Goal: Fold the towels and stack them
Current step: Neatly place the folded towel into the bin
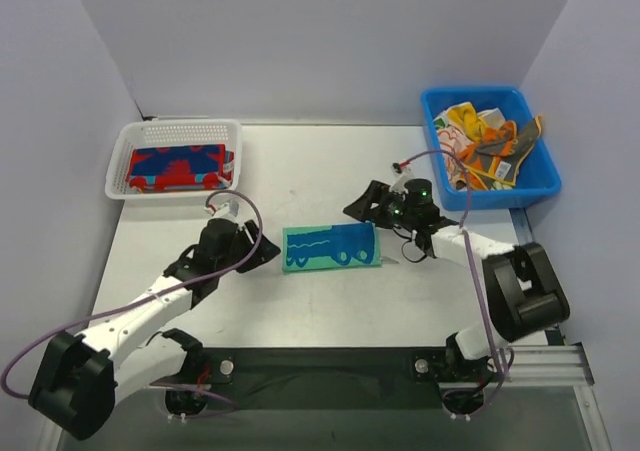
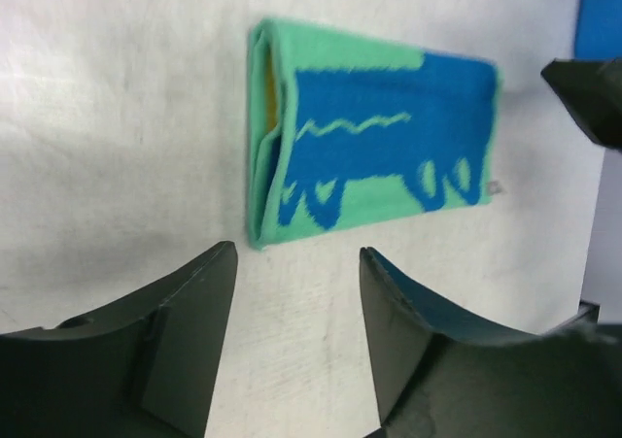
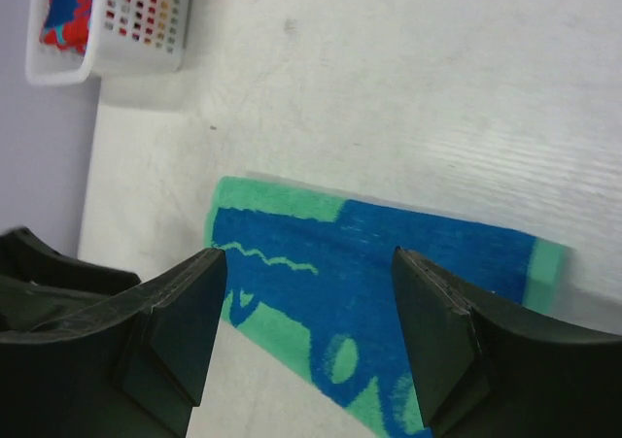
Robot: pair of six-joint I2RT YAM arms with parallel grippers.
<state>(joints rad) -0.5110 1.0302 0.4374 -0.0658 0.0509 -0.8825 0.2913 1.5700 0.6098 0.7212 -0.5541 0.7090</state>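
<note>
A teal towel with blue prints lies folded flat on the white table between the two arms. In the left wrist view this teal towel sits just beyond my left gripper, which is open and holds nothing. From the top view, the left gripper is at the towel's left edge. My right gripper hovers at its far right corner. Its jaws stand open over the towel, with the right gripper gripping nothing. A red-and-blue towel lies folded in the white basket.
A blue bin at the back right holds several crumpled towels. The white basket stands at the back left, seen also in the right wrist view as the basket. Grey walls close the table at the back and sides.
</note>
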